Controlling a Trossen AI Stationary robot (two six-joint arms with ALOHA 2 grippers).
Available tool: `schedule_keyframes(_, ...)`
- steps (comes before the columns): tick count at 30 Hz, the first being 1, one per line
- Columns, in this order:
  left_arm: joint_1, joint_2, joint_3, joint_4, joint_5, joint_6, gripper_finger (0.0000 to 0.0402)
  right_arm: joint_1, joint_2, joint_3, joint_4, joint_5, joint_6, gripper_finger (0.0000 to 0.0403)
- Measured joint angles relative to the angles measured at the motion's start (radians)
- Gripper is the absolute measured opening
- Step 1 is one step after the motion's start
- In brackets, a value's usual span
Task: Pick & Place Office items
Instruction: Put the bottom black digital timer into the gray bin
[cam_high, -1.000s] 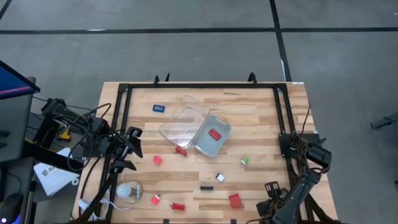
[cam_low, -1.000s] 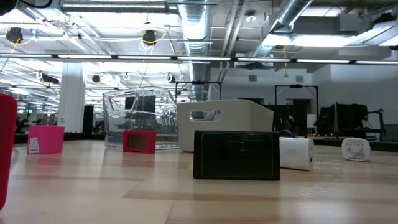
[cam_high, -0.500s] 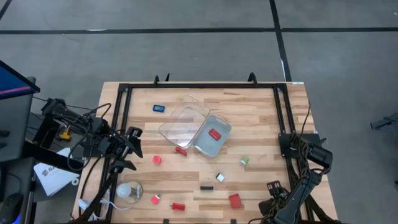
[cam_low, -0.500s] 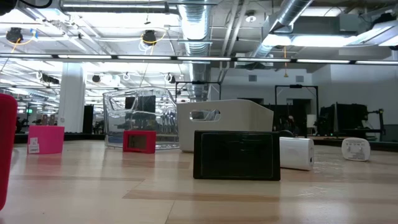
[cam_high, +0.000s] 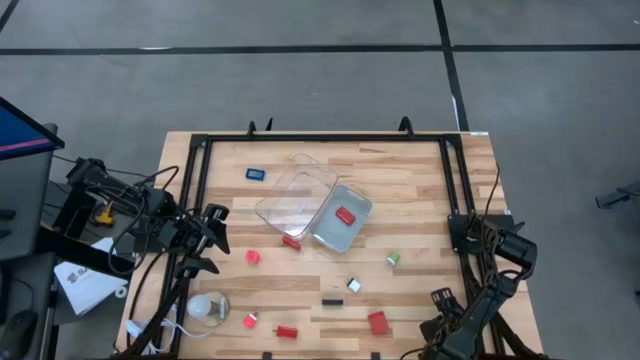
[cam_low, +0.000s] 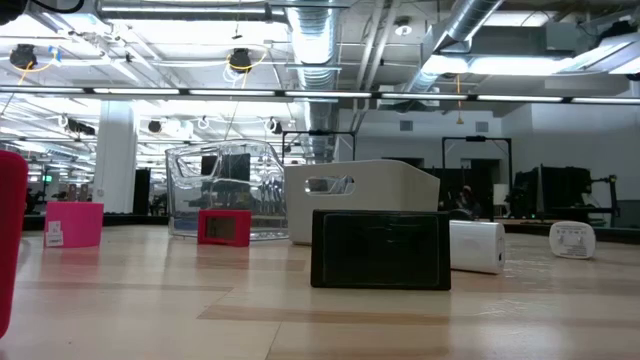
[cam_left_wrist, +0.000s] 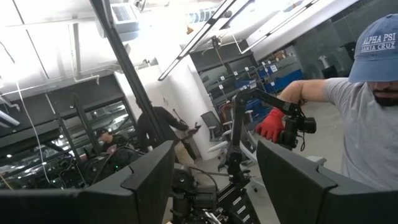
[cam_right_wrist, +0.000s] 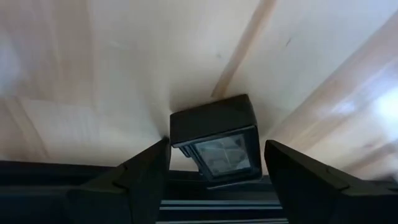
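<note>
The small office items lie scattered on the wooden table (cam_high: 420, 170). There are red pieces (cam_high: 252, 256) (cam_high: 291, 242) (cam_high: 377, 322), a blue one (cam_high: 255, 174), a green one (cam_high: 393, 259) and a black one (cam_high: 332, 300). One red piece (cam_high: 346, 215) lies in a grey tray (cam_high: 325, 235). My right gripper (cam_high: 440, 303) is low at the front right, open. Its fingers stand on either side of a small black block (cam_right_wrist: 211, 121) that lies on the table. My left gripper (cam_high: 212, 240) is open and empty at the table's left side.
A second, clear tray (cam_high: 290, 195) lies against the first. A round whitish object with a cord (cam_high: 207, 306) sits at the front left. A black frame (cam_high: 320, 139) runs round the table. In the left wrist view a person with a red glove (cam_left_wrist: 272, 124) stands in the room beyond.
</note>
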Motion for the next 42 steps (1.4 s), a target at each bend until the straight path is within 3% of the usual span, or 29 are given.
schedule_keyframes(8,0.0,0.0,0.0,-0.001,0.0,0.0,0.0227,-0.055,0.003,-0.007,0.006,-0.004,-0.073,0.0251)
schedule_keyframes(18,0.0,0.0,0.0,-0.002,0.0,0.0,0.0227,-0.065,0.003,-0.005,0.015,-0.003,-0.073,0.0144)
schedule_keyframes(24,0.0,0.0,0.0,-0.002,0.0,0.0,0.0227,-0.079,0.004,-0.001,0.009,0.005,-0.065,0.0139)
schedule_keyframes(29,0.0,0.0,0.0,-0.002,0.0,0.0,0.0227,-0.117,0.009,0.052,-0.018,0.115,-0.063,0.0158)
schedule_keyframes(34,0.0,0.0,0.0,-0.002,0.0,0.0,0.0227,-0.188,0.01,0.136,-0.046,0.262,-0.091,0.0147)
schedule_keyframes(42,0.0,0.0,0.0,-0.002,0.0,0.0,0.0227,-0.324,0.01,0.36,-0.297,0.44,-0.196,0.016)
